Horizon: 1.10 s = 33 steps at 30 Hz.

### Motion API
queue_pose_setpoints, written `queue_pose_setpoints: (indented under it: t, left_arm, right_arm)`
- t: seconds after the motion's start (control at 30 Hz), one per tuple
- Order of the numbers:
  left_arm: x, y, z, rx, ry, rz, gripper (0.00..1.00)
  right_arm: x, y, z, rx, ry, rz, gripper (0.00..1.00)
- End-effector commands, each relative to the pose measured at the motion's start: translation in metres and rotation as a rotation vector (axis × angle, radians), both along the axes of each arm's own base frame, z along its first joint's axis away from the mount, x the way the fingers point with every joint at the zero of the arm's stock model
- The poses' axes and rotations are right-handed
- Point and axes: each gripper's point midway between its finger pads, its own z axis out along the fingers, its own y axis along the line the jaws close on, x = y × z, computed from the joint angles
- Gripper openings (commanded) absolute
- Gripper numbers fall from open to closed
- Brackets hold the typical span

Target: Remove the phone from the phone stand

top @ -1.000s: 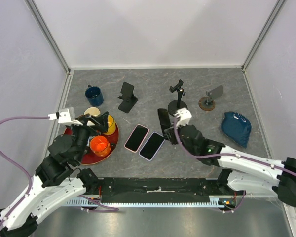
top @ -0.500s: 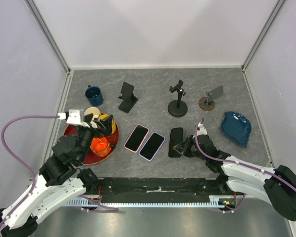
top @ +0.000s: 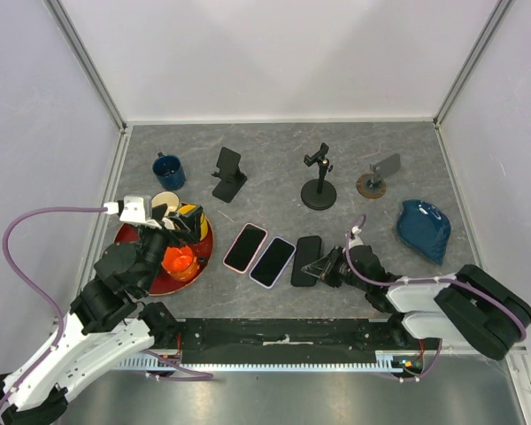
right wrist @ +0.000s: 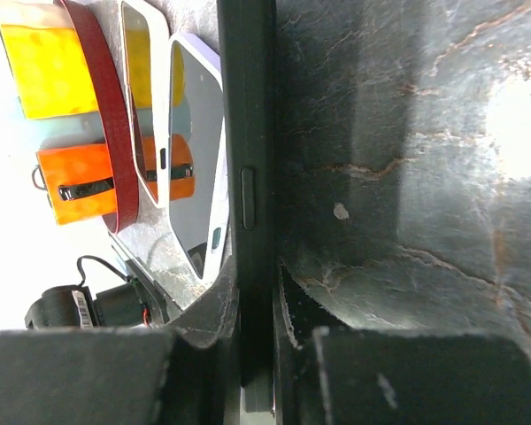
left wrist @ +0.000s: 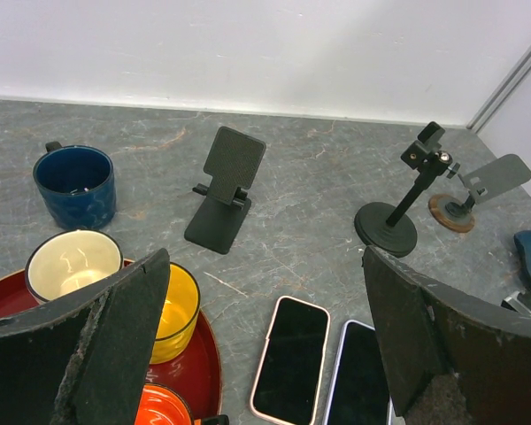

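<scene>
Top external | right hand (top: 324, 268) low, gripping black phone (top: 305, 260) | left hand (top: 177, 218) agape

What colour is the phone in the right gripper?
The phone is black, seen best in the top external view.

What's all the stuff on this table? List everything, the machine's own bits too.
mug: 1, dark blue, back left
tray: 1, red, left
cups: 4, cream cup, yellow cup, orange cup, partly hidden pale cup, on the tray
stands: 3, black folding stand, black clamp stand, grey stand on brown base, along the back, all empty
phones: 3, pink-edged phone, pale-edged phone, black phone, side by side, centre
pouch: 1, blue, right
left gripper: 1, black, open above the tray
right gripper: 1, black, shut on the black phone
</scene>
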Motion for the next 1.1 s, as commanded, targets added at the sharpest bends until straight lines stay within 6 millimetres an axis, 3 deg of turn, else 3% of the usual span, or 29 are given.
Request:
queue_pose_setpoints:
  t: [0.0,0.13,0.23,0.33,0.57,0.6,0.67,0.7,0.77,0.8,0.87,0.9,1.07]
  left_arm:
    - [0.0,0.002,0.008,-0.004,-0.011,0.009,0.96]
    - [0.0,0.0,0.006,-0.009,-0.007,0.001,0.95]
    - [0.001,-0.001,0.003,0.0,0.005,-0.001,0.95]
    - [0.002,-0.002,0.001,0.005,0.015,0.002,0.95]
    - [0.005,-0.005,-0.003,0.015,0.032,0.001,0.95]
    - [0.006,-0.006,-0.003,0.013,0.032,-0.002,0.95]
    - [0.008,-0.008,-0.006,0.022,0.045,-0.004,0.95]
    - [0.008,-0.01,-0.006,0.019,0.047,-0.011,0.95]
    - [0.011,-0.012,-0.009,0.028,0.061,-0.012,0.95]
    - [0.012,-0.013,-0.01,0.029,0.067,-0.018,0.95]
    - [0.016,-0.015,-0.015,0.042,0.09,-0.015,0.95]
    - [0.016,-0.017,-0.015,0.041,0.096,-0.021,0.95]
    - [0.025,-0.018,-0.028,0.073,0.166,-0.006,0.95]
  right_arm:
    - [0.0,0.023,0.02,0.13,-0.009,0.067,0.0]
    - [0.005,0.039,0.027,0.186,-0.016,0.108,0.02]
    - [0.003,0.041,0.017,0.183,0.013,0.116,0.04]
    - [-0.002,0.043,0.01,0.17,0.033,0.146,0.14]
    - [-0.004,0.032,-0.001,0.075,0.015,0.148,0.71]
    - [-0.006,0.024,-0.013,0.011,0.043,0.133,0.75]
    - [0.002,0.022,-0.005,-0.038,-0.022,0.14,0.84]
    - [-0.002,0.013,-0.016,-0.105,0.016,0.138,0.86]
    - [0.012,0.008,-0.004,-0.178,-0.064,0.125,0.95]
    - [0.005,-0.004,-0.016,-0.259,-0.02,0.127,0.98]
    - [0.021,-0.015,-0.008,-0.356,-0.072,0.089,0.98]
    - [0.016,-0.026,-0.016,-0.433,-0.061,0.115,0.98]
    - [0.035,-0.046,-0.004,-0.582,-0.123,0.062,0.98]
